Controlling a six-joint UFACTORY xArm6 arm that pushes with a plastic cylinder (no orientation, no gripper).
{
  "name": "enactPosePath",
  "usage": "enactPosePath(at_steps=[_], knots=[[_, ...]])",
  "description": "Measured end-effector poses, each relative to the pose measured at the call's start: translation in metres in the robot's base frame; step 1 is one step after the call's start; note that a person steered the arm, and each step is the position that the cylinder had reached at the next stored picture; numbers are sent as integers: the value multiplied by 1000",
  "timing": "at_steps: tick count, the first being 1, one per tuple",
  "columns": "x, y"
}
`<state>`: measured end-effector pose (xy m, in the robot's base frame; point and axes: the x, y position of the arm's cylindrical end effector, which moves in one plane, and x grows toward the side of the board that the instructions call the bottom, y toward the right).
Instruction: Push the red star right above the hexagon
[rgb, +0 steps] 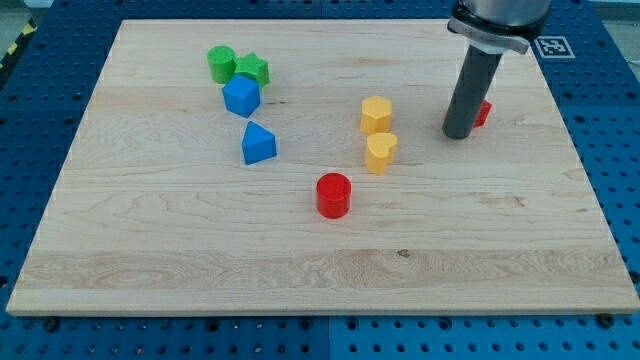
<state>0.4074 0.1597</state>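
Note:
The red star (483, 112) lies at the view's upper right, mostly hidden behind my rod; only its right edge shows. My tip (459, 134) rests on the board against the star's left side. The yellow hexagon (376, 114) stands to the left of my tip, with a gap between them. A yellow heart (380, 152) sits just below the hexagon.
A red cylinder (333, 195) stands near the board's middle. At the upper left are a green cylinder (221, 63), a green star (252, 70), a blue cube (241, 96) and a blue triangular block (257, 144). The wooden board (150, 250) lies on a blue pegboard.

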Motion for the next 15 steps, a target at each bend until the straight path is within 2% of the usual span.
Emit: enactPosePath(at_steps=[2, 3, 4, 5, 6, 9, 13, 14, 15], knots=[[-15, 4], [28, 45], [25, 86], [-12, 96], [-31, 95], [-31, 38], [-52, -36], [-87, -39], [-146, -60]])
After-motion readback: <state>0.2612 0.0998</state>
